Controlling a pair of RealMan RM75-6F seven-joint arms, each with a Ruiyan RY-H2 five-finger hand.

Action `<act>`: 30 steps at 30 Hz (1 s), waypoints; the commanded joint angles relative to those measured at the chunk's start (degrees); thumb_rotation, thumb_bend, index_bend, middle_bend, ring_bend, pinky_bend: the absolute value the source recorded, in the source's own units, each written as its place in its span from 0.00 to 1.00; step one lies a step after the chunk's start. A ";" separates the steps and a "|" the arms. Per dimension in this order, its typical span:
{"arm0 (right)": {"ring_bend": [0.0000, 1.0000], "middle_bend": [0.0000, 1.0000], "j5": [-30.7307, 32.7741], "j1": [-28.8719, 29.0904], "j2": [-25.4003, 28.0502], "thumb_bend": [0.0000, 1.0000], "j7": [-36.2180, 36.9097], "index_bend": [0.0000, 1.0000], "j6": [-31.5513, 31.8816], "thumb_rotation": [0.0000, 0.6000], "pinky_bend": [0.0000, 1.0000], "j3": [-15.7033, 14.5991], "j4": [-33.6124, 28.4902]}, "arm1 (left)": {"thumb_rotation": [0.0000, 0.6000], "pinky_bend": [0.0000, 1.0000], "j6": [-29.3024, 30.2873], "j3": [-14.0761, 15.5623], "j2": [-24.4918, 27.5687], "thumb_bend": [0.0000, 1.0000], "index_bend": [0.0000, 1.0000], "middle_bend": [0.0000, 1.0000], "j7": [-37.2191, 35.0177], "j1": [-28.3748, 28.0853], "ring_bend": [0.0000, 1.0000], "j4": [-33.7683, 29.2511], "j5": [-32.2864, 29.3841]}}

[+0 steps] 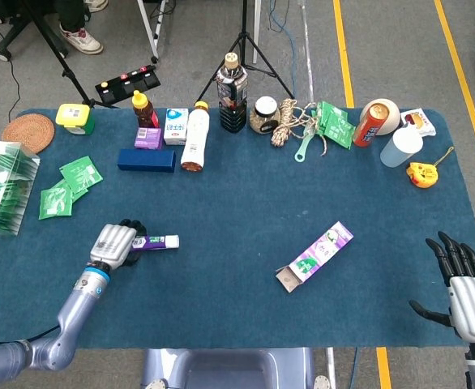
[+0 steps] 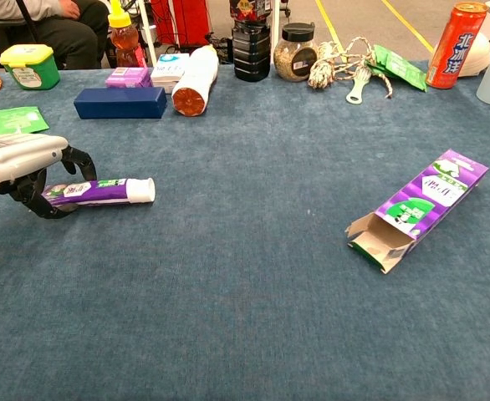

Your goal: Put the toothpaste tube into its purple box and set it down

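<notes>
Head view: blue tabletop point(image 1: 237, 203). Left hand point(image 1: 116, 244) at the front left, fingers curled around the crimped end of the toothpaste tube point(image 1: 158, 241); the tube lies roughly level, white cap pointing right. Purple box point(image 1: 314, 256) lies flat at centre right, well apart from the tube, its open flap end facing the front left. Right hand point(image 1: 466, 290) sits at the front right corner, fingers apart and holding nothing, near the tabletop edge. Along the back edge: dark bottle point(image 1: 232, 83), white bottle point(image 1: 194, 136) lying on its side, navy box point(image 1: 146, 160), honey bottle point(image 1: 145, 109), rope coil point(image 1: 297, 117), red can point(image 1: 369, 123), white cup point(image 1: 401, 147). Green sachets point(image 1: 70, 186) on the left, cork coaster point(image 1: 27, 132) at the back left corner.

Chest view: left hand point(image 2: 23, 163) comes in from the left edge, dark fingers point(image 2: 68, 162) wrapped over and under the tail of the toothpaste tube point(image 2: 103, 190). Cap end is at or just above the cloth; cannot tell whether it touches. Purple box point(image 2: 418, 208) rests on the tabletop point(image 2: 245, 292) at right, its open mouth toward the camera with flaps splayed, inside showing. Right hand is out of this view. Navy box point(image 2: 120, 102), white bottle point(image 2: 195, 81) and red can point(image 2: 453, 34) are at the back.
</notes>
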 commanded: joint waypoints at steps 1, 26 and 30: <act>0.00 0.00 -0.05 0.02 -0.01 0.00 -0.03 0.08 -0.07 1.00 0.00 -0.06 0.00 | 1.00 0.47 0.37 0.08 -0.11 0.38 0.37 0.30 -0.01 0.16 0.24 -0.01 0.40; 0.00 0.00 -7.90 8.36 3.22 0.00 2.99 0.08 -8.65 1.00 0.00 0.32 7.58 | 1.00 0.52 6.21 -4.23 11.28 0.39 0.44 0.36 0.17 0.96 0.30 -12.81 4.96; 0.00 0.00 -13.27 14.67 3.10 0.00 5.65 0.09 -14.62 1.00 0.00 0.38 11.94 | 1.00 0.52 7.53 -5.19 15.88 0.39 0.44 0.36 1.26 1.30 0.30 -17.88 4.60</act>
